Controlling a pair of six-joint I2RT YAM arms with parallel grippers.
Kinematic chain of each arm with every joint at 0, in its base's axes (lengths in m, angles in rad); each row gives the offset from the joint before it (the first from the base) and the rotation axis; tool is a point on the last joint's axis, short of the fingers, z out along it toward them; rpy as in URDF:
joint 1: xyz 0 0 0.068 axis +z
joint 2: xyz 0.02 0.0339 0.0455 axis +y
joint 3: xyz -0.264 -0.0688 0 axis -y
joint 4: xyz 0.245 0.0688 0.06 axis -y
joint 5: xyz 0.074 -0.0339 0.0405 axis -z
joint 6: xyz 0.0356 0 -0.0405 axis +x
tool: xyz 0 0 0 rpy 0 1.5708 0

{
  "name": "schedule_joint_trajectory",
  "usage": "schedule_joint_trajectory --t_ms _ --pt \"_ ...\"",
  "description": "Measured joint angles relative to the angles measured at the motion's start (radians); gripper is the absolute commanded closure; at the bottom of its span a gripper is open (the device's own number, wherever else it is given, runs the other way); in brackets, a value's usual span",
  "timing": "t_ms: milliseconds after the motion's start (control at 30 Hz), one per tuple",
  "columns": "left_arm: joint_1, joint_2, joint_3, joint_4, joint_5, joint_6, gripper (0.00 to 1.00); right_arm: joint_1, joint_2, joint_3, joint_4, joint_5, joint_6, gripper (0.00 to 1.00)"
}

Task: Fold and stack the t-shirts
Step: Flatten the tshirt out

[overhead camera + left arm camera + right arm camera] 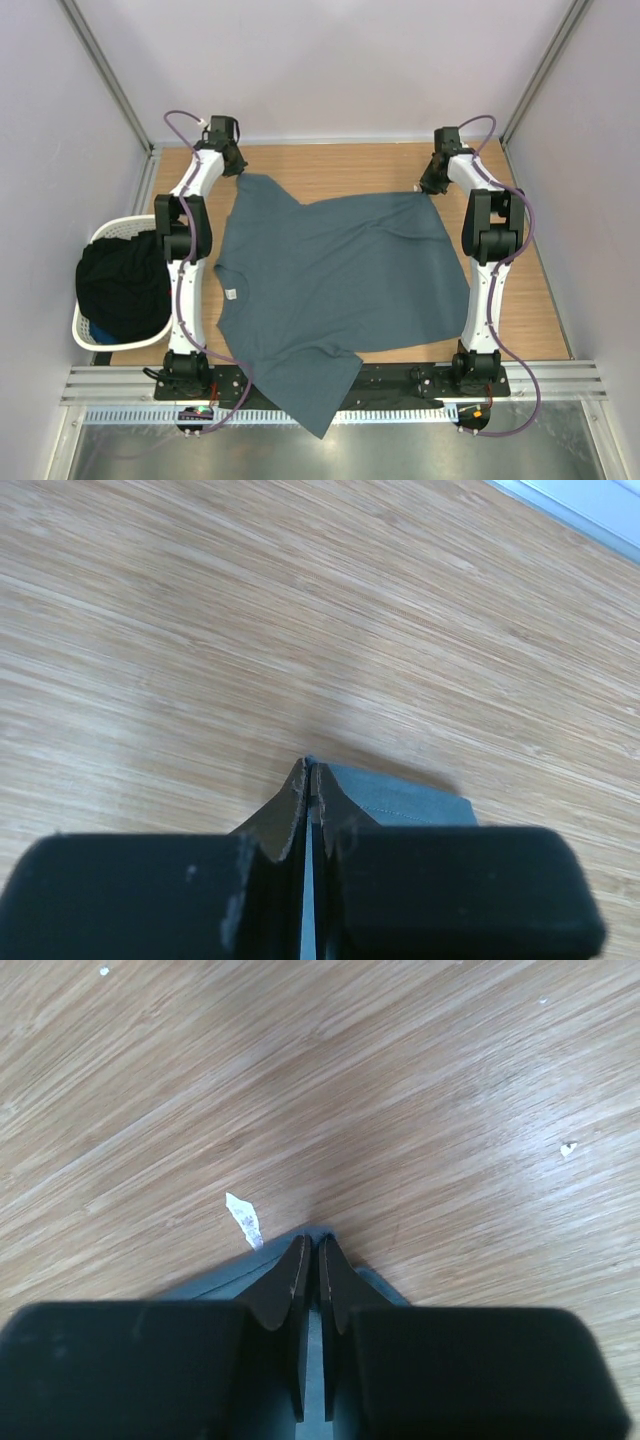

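Observation:
A slate blue-grey t-shirt (340, 280) lies spread across the wooden table, its white neck label (231, 294) on the left side. One part hangs over the near edge by the arm bases. My left gripper (240, 172) is at the shirt's far left corner. The left wrist view shows that gripper (310, 775) shut on a fold of the cloth (410, 805). My right gripper (428, 188) is at the far right corner. In the right wrist view it (310, 1250) is pinched shut on the shirt's corner (215, 1285).
A white laundry basket (100, 235) stands on the table's left side with dark clothing (125, 285) in it. A small white scrap (243, 1218) lies on the wood beside the right fingertips. Grey walls close in the table at the back and sides.

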Motion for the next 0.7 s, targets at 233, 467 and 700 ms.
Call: schedule_joint_trajectory --t_ms 233,467,700 --pt "0.002 -0.039 -0.026 0.005 -0.013 0.003 1.00 0.002 -0.008 0.010 0.031 0.016 -0.050 0.93" --pt "0.003 -0.062 -0.069 0.011 -0.027 0.004 1.00 0.005 -0.021 0.019 0.069 0.007 -0.110 0.93" --pt "0.012 -0.073 -0.099 0.013 -0.040 0.003 1.00 0.005 -0.060 -0.001 0.151 -0.010 -0.171 0.87"
